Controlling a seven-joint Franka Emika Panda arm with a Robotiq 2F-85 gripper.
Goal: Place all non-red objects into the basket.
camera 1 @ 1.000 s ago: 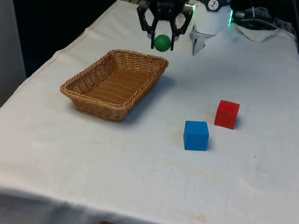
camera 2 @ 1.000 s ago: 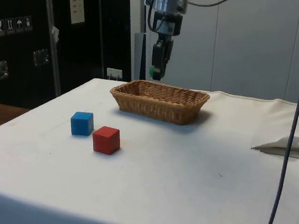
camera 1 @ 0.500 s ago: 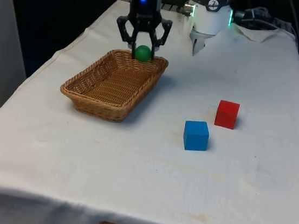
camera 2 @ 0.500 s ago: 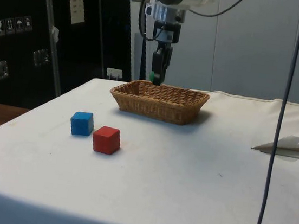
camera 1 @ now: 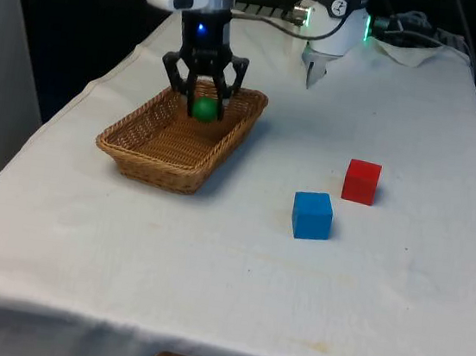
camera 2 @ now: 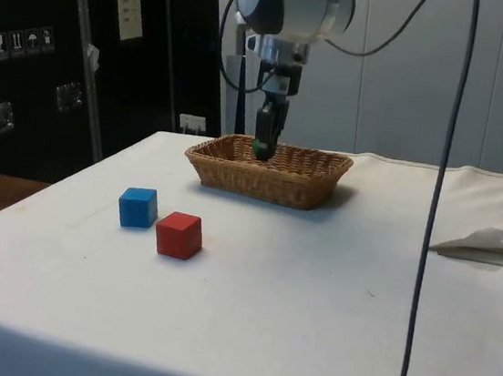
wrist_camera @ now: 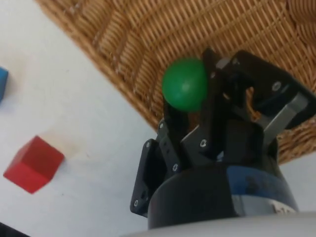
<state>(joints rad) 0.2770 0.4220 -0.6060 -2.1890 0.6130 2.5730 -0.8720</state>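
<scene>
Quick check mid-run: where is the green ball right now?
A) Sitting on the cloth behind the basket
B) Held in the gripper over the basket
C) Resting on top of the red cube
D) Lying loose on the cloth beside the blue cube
B: the green ball sits clamped between the fingers of the gripper above the far end of the wicker basket, and the wrist view shows it gripped over the weave.

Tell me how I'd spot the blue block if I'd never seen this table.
Start at the wicker basket on the white cloth. Off to the front view's right, two small cubes sit apart on the bare cloth. The blue block is the one nearer the camera; its neighbour is the red block.
</scene>
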